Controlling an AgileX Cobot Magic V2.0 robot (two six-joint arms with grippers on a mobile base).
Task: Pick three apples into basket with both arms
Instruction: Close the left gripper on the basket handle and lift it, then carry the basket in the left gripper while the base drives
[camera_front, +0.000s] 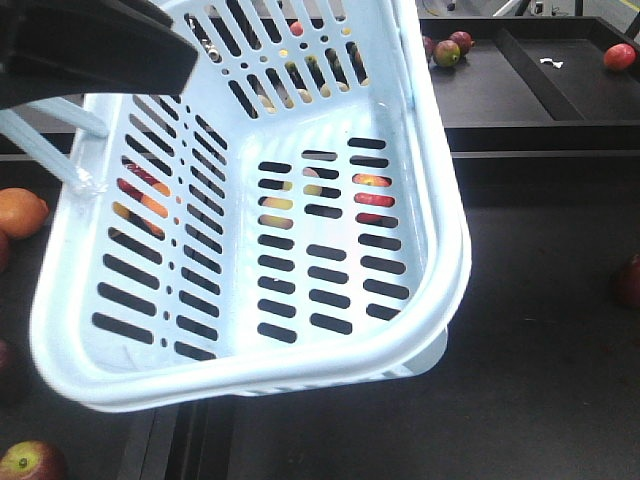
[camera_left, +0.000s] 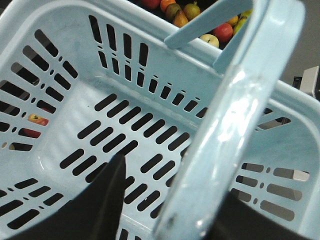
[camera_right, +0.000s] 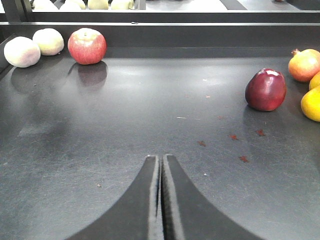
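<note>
Nothing is in the basket (camera_front: 250, 385) yet: its slotted floor is bare, so all three apples are left to pick. The basket hangs tilted above the worktop (camera_front: 540, 380), its mouth tipped toward the front camera and its lowest rim nearest it. Its long axis probably runs away from that camera. The left tool (camera_left: 175, 200) pinches the basket's handle (camera_left: 235, 125). One dark apple (camera_front: 630, 282) lies right of the basket. The right tool (camera_right: 161, 159) is pressed together, holding nothing.
</note>
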